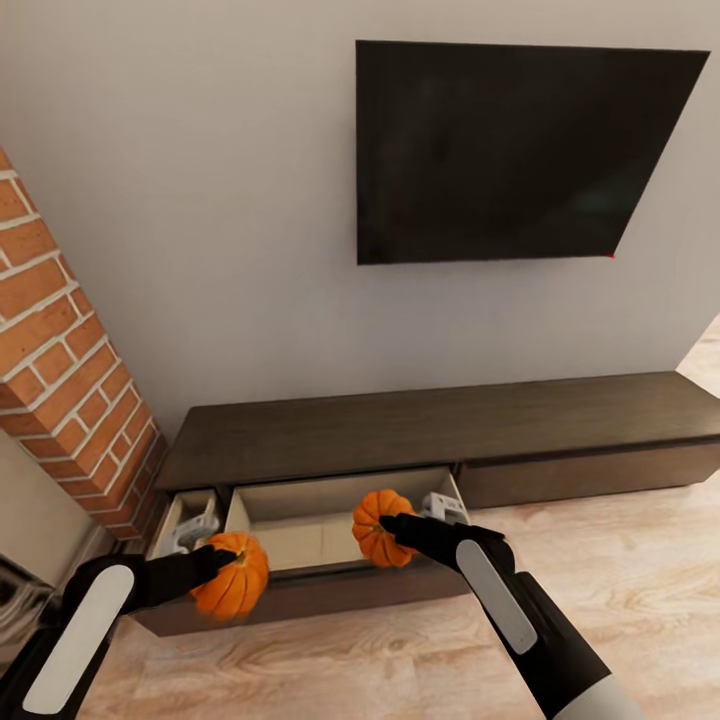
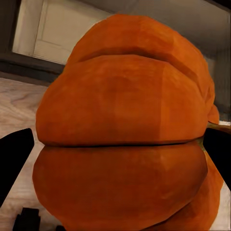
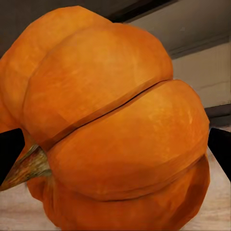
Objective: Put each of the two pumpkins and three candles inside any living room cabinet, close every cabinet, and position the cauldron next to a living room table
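So the plain grey wall [image 1: 200, 250] took up most of the head view, with a big flat black TV screen [image 1: 520, 150] mounted on it and a red brick column [image 1: 70, 370] off to the left. Below sat the long low dark-brown wooden cabinet [image 1: 440, 425], its wide left drawer [image 1: 300, 530] pulled open over the pale wood floor [image 1: 620, 580]. The left pincer [image 1: 222, 560] was clamped on a bright-orange ribbed pumpkin [image 1: 233, 577] at the drawer's front edge. The right pincer [image 1: 388, 525] was clamped on the second orange pumpkin [image 1: 380, 528], held above the drawer's right part.
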Robot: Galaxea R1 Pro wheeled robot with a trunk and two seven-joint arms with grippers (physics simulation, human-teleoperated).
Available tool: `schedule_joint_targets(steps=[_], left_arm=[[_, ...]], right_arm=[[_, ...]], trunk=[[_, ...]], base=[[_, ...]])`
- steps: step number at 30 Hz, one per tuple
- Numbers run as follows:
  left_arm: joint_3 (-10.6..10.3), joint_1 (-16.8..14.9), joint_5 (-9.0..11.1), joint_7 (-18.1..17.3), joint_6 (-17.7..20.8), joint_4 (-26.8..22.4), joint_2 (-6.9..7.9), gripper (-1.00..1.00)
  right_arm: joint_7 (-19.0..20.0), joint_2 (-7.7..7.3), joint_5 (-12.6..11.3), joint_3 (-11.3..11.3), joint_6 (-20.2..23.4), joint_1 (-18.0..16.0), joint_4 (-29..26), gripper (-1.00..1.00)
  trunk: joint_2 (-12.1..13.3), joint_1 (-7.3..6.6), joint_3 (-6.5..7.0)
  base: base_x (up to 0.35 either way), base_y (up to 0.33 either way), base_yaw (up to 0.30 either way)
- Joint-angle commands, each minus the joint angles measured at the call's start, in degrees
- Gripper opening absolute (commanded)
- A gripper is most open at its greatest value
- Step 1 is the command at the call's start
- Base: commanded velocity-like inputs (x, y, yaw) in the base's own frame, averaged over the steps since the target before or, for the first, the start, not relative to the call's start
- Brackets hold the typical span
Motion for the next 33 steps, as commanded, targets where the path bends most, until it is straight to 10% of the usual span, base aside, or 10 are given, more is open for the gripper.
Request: schedule_joint_targets(steps=[1, 29, 33], left_arm=[[0.10, -0.04, 0.76, 0.33, 0.00, -0.02, 0.01, -1.00], [1.99, -0.03, 0.79, 0.04, -0.08, 0.63, -0.22, -1.00], [2.00, -0.03, 0.79, 0.06, -0.09, 0.59, -0.22, -1.00]], right_arm=[[-0.59, -0.03, -0.68, 0.14, -0.06, -0.06, 0.01, -1.00], [-1.16, 0.13, -0.02, 0.44, -0.34, -0.06, 2.45, -1.00], [-3.26, 2.88, 0.32, 2.96, -0.20, -0.06, 11.08, -1.00]], trunk=[[-0.03, 0.02, -0.05], [-0.03, 0.02, -0.05], [-0.03, 0.02, -0.05]], base=[[0.251, 0.000, 0.000], [0.223, -0.076, 0.000], [0.003, -0.004, 0.000]])
